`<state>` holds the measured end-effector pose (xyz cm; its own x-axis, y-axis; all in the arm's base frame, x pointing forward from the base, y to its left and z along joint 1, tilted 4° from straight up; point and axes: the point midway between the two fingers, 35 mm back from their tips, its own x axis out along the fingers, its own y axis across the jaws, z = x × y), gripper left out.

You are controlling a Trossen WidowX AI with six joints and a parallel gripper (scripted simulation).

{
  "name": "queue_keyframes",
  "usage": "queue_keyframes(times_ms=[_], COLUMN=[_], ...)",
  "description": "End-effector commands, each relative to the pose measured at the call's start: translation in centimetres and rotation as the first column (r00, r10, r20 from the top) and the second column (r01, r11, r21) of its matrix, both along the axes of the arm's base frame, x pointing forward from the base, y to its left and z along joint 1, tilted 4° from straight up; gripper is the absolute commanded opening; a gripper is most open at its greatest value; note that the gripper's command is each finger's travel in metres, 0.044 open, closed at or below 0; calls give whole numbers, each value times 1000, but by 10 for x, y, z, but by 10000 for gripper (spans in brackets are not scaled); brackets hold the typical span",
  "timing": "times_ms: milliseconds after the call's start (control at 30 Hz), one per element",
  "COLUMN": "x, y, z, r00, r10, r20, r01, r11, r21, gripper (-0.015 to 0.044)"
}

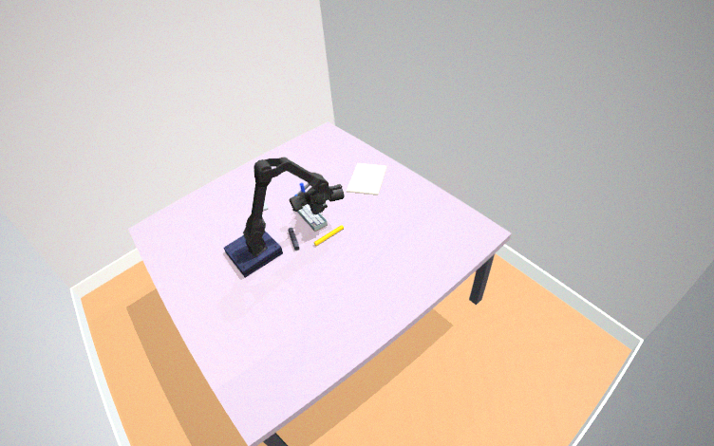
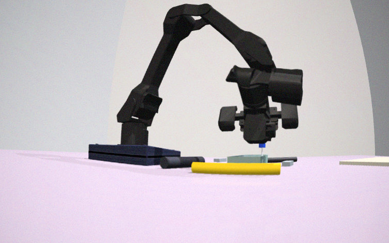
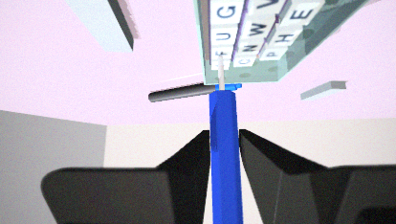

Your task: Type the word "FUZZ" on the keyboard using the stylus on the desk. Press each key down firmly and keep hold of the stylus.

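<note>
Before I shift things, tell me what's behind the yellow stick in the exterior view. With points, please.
The keyboard's side [image 2: 245, 158] shows above the yellow stick [image 2: 235, 168] [image 1: 328, 235]; whatever lies lower is hidden.
</note>
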<state>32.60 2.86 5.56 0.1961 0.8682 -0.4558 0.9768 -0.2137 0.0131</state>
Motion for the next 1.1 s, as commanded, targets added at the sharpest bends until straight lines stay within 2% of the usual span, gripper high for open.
queue_keyframes(times_ms=[0,633,933,1067], x=[-1,-1,-1,-1], y=[1,1,-1,-1], z=[-3,-5,31,33], r00=[1000,1000,1000,1000], r10=[-3,-3,-3,-3], r20=[-8,-8,-7,-7], r01=[3,3,3,3], r11=[1000,1000,1000,1000], r21=[5,5,5,5], gripper=[81,81,81,81])
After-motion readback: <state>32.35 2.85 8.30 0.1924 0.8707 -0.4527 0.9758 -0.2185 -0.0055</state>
